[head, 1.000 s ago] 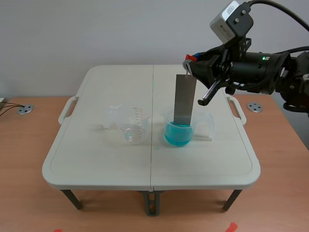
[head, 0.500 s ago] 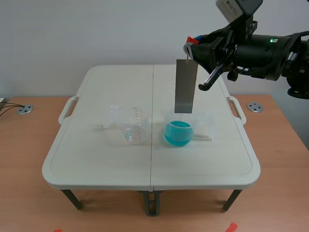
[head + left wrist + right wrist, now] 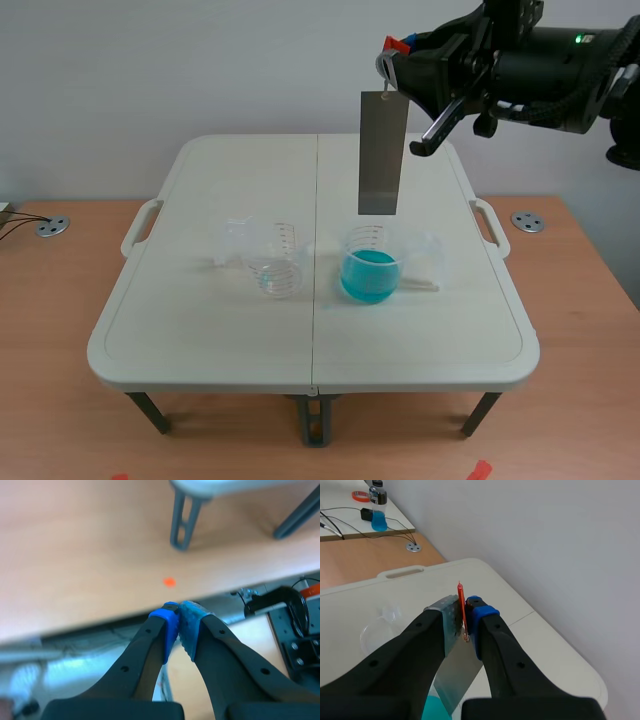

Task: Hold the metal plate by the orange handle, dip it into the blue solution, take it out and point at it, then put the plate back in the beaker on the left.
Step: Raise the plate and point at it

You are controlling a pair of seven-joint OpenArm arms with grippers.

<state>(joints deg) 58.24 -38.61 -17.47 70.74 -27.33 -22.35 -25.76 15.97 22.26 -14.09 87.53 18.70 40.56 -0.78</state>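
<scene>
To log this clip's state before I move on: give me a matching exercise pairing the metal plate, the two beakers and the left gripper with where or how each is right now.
Things:
1. metal plate
2. left beaker
3. right beaker
4. left gripper

States:
A. holds blue liquid
B. shut on nothing
C. hangs in the air above a beaker, out of the liquid
D. clear, no blue in it

Pairs: 1-C, 2-D, 3-A, 4-B.
</scene>
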